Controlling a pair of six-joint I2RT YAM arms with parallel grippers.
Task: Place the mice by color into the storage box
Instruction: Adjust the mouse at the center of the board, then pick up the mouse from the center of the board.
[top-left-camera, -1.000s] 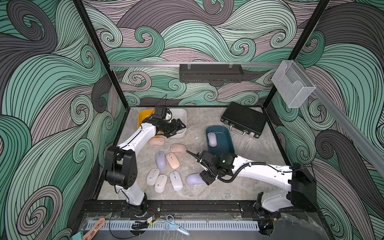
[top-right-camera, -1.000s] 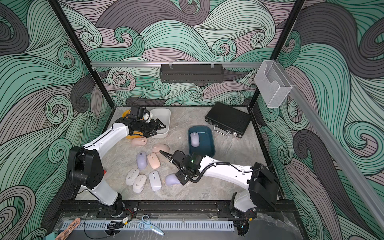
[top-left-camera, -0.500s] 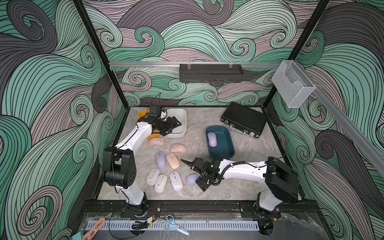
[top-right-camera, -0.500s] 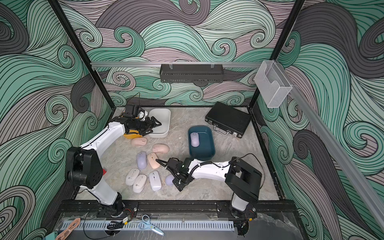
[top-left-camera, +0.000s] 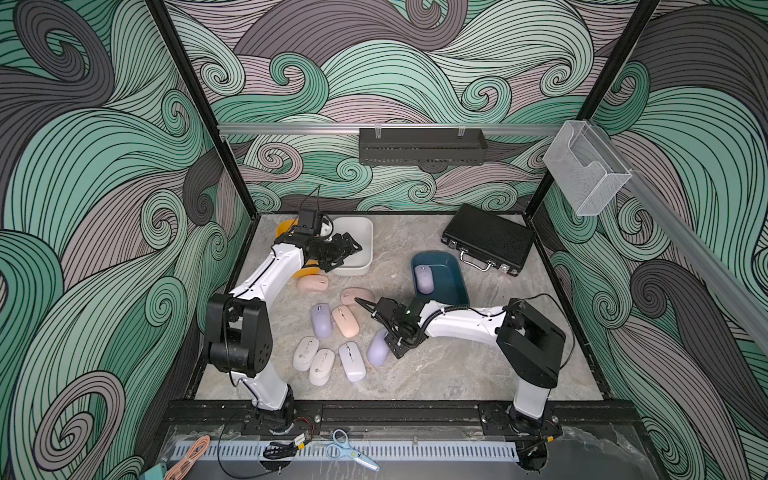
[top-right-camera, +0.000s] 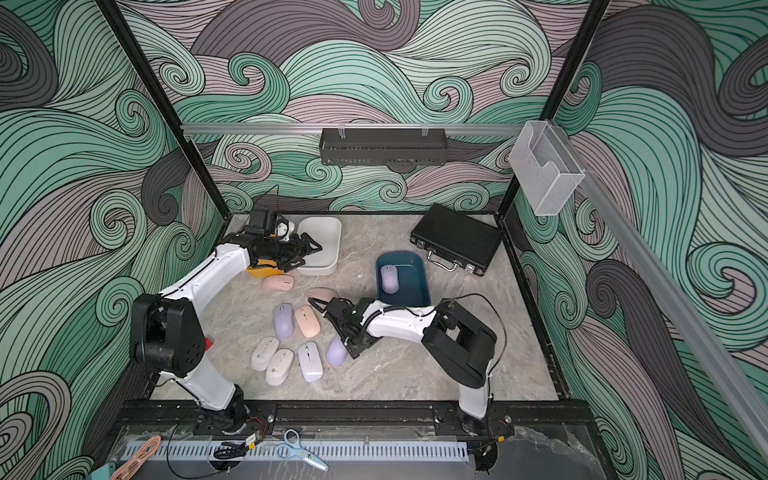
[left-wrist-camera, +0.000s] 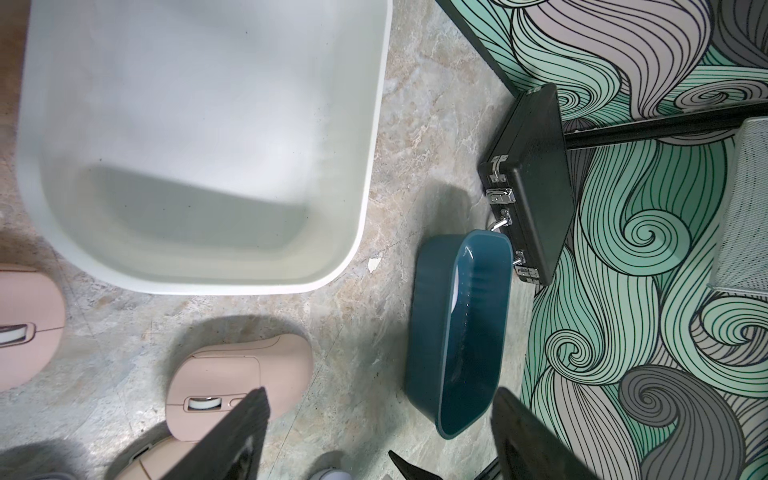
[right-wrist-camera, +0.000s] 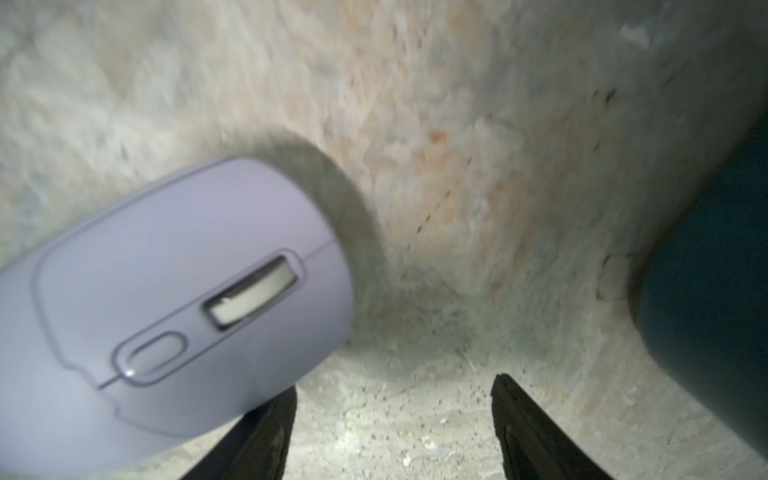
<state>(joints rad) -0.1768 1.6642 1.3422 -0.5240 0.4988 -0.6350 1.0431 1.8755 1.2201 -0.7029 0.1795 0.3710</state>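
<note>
Lavender mouse (right-wrist-camera: 166, 291): smooth matt plastic shell with a faint sheen. White bin (left-wrist-camera: 199, 137): smooth, satin plastic. Teal bin (left-wrist-camera: 428, 332): glossy plastic, with bright highlights along its inner wall. Black case (left-wrist-camera: 536, 174): matt, finely textured shell; latches (left-wrist-camera: 498, 195) of polished metal. Tabletop (left-wrist-camera: 415, 124): matt, marble-veined, lightly speckled surface.

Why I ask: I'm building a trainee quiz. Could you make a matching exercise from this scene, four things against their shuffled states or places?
Things:
1. white bin
2. black case
3. scissors
4. teal bin

States or places:
A. holds one lavender mouse
B. lies off the marble table, at the front
C. no mouse seen inside
D. shut, at the back of the table

Pairs: 1-C, 2-D, 3-B, 4-A
</note>
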